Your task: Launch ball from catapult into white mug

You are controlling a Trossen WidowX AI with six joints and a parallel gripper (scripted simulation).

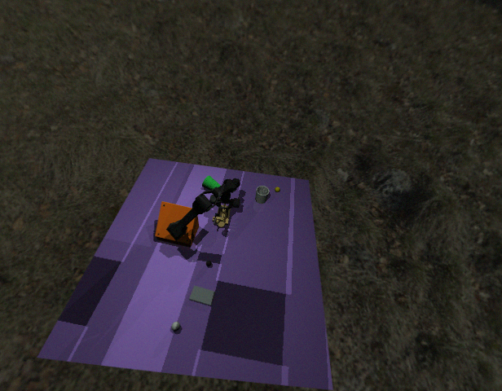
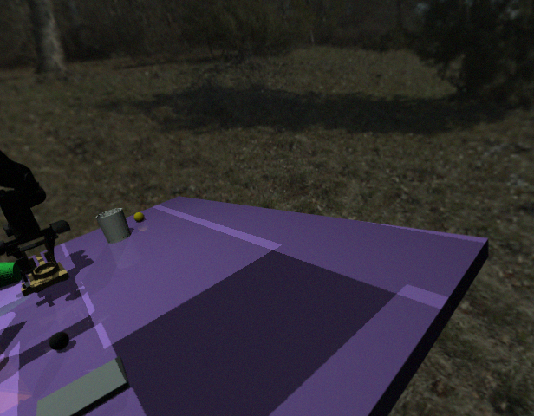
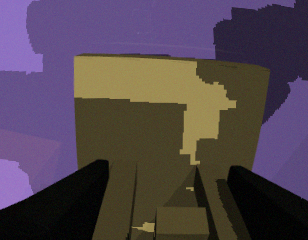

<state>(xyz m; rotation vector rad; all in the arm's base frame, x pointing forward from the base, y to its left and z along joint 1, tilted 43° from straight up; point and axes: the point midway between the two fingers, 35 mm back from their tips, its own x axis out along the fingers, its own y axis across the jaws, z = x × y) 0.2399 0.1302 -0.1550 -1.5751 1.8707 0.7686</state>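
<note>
The tan catapult stands on the purple table, its ring-shaped cup facing the exterior view; I make out no ball in it. My gripper points down over it and is shut on the catapult's upright frame. The mug, greyish in this light, stands upright beyond the catapult. A yellow ball lies just past the mug. A dark ball and a pale ball lie on the catapult's other side. Which ball is meant, I cannot tell.
A green cylinder lies beside the catapult, near the arm. The arm's base is by an orange block. A flat grey slab lies between the dark ball and the pale ball. Shadows cross the table.
</note>
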